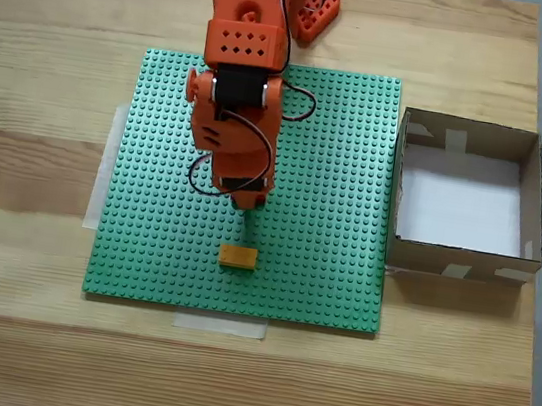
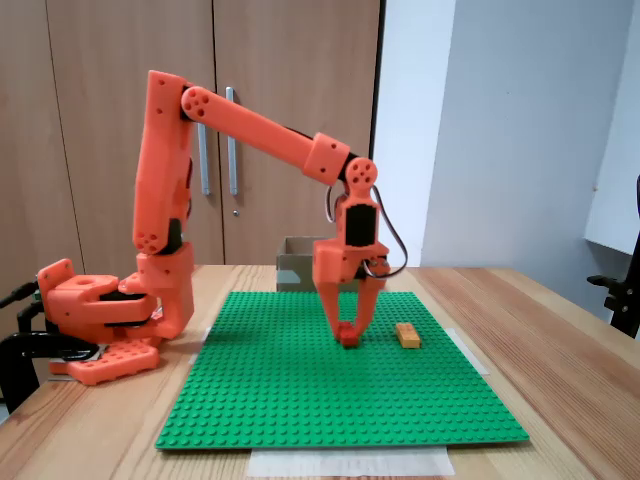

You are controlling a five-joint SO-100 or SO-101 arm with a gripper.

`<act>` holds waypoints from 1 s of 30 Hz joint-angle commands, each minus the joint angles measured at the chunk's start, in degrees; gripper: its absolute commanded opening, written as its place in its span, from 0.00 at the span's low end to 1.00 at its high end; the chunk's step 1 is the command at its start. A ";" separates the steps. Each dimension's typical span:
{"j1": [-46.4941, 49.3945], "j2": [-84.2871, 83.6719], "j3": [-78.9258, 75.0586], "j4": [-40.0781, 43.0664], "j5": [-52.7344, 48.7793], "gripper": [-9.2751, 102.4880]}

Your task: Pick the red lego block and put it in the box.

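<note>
Down on the green baseplate point(image 2: 340, 400), the fingers point(image 2: 349, 335) sit closed around the red block point(image 2: 348, 334), tips narrowed to a V in the side fixed view with the brick pinched between them at plate level. From above, the arm point(image 1: 234, 107) hides the brick; only the finger tips point(image 1: 250, 203) poke out near the plate's middle. Whether the brick is lifted or stuck on the studs, can't tell.

Yellow brick point(image 1: 237, 256) lies just beside the fingers, toward the plate's front edge in the overhead fixed view, apart from them. Box point(image 1: 532, 214) stands off the plate's right edge, open, white floor bare, so drop-off not yet done.

Handling guess: brick is light, rigid, hard plastic, smooth sides so a bit slippery; not fragile. Best hold is across the two long flat sides, centred, so it won't twist. If pressed onto the studs it may need a firm straight pull up. Tabletop point(image 1: 32, 180) is wood, tape at the plate edges.
</note>
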 commanded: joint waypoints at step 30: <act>-26.54 39.99 -8.79 12.30 6.33 0.07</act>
